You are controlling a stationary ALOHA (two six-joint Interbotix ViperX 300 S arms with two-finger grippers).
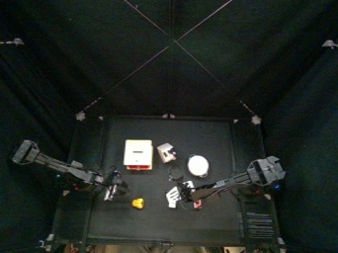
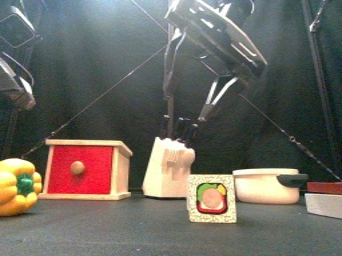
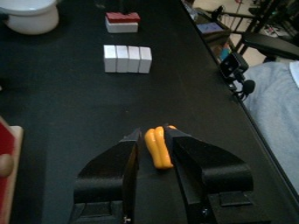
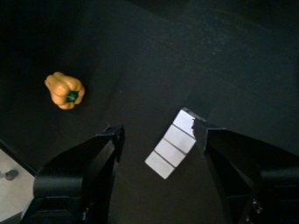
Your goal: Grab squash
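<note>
The squash (image 1: 137,203) lies near the desk's (image 1: 224,138) front edge, toward its left corner, beside the left pincer (image 1: 114,184). In the left wrist view a yellow-orange piece sits between the released jaws of the left pincer (image 3: 159,159), not gripped. The right pincer (image 4: 160,138), jaws also spread and holding nothing, hangs over a white segmented block (image 4: 176,143). Closing off-centre could squirt the lumpy squash (image 4: 65,90) sideways. Every view shows the squash (image 2: 18,186) resting on the desk.

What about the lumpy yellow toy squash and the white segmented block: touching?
Apart. The right wrist view shows bare black table between the squash and the block.
</note>
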